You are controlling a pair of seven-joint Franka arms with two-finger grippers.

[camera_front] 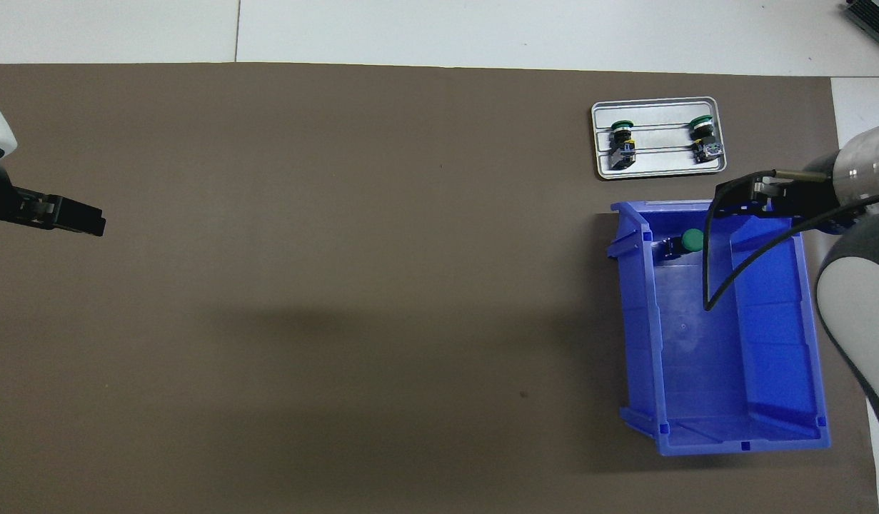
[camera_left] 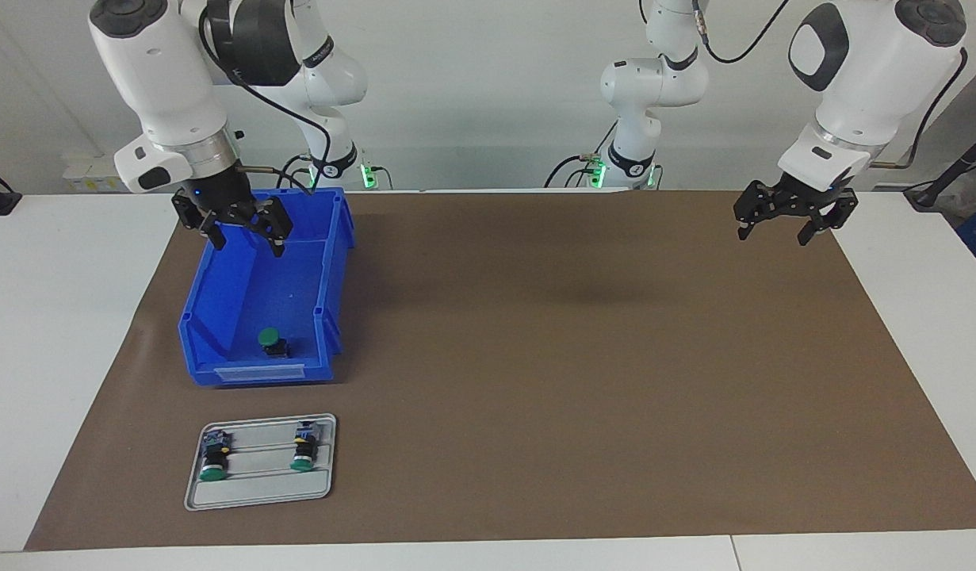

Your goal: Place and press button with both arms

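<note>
— Facing view: what's nearest?
— Two buttons [camera_left: 212,460] [camera_left: 304,449] on a grey tray [camera_left: 259,492]; nearer the robots, a blue bin [camera_left: 218,301] holding the third button [camera_left: 272,341]. The right gripper [camera_left: 246,234] hangs over the bin, fingers wide, empty.
— Overhead?
— Left gripper [camera_front: 68,216] over bare mat [camera_front: 339,285], fingers wide, empty; button [camera_front: 687,241] in the bin's tray-side end.

Honestly couldn't read any text, numbers or logos anywhere; the label holder [camera_left: 262,370] on the blue bin's [camera_left: 218,297] front looked blank.
</note>
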